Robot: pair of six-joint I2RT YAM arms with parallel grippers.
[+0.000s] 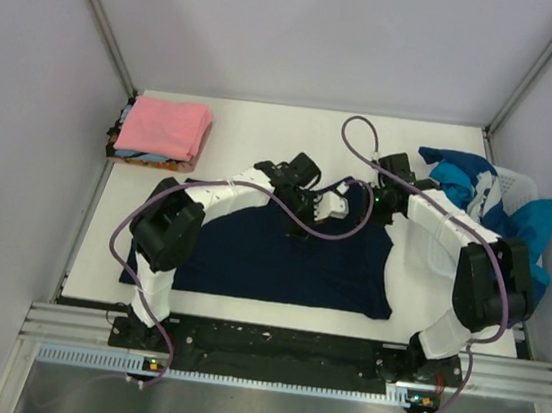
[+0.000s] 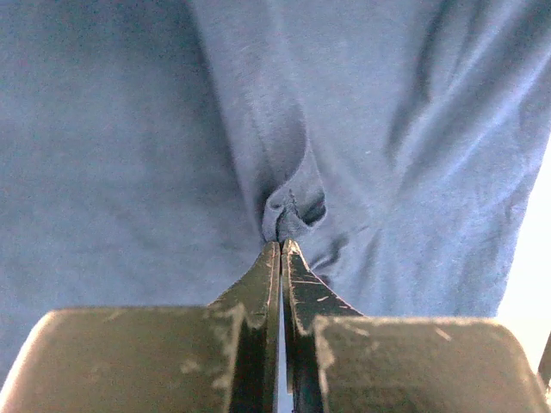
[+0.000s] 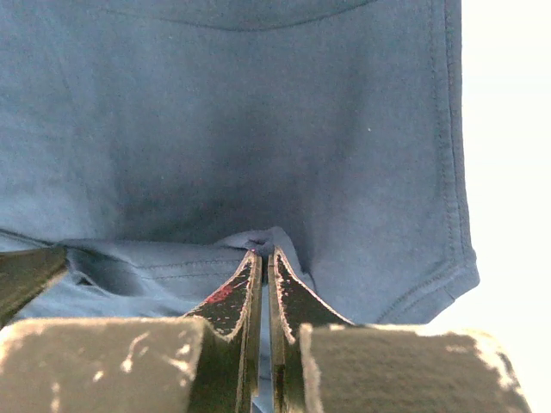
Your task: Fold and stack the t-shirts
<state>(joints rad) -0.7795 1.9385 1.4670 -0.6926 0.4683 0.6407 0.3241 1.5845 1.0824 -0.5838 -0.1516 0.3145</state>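
A dark navy t-shirt point(image 1: 270, 256) lies spread on the white table in front of the arms. My left gripper point(image 1: 308, 210) is shut on a pinch of its cloth point(image 2: 288, 215) near the shirt's middle. My right gripper point(image 1: 382, 201) is shut on a fold of the same shirt point(image 3: 263, 241) at its far right corner; a hem point(image 3: 448, 172) runs down the right side of that view. A folded pink t-shirt point(image 1: 165, 124) tops a small stack at the far left. Teal, blue and white shirts point(image 1: 489, 197) hang over the basket at the right.
A white slatted plastic basket point(image 1: 520, 184) stands at the far right edge. The stack under the pink shirt shows orange and light blue layers point(image 1: 146, 157). Purple cables point(image 1: 360, 141) loop over both arms. Grey walls close the table on three sides.
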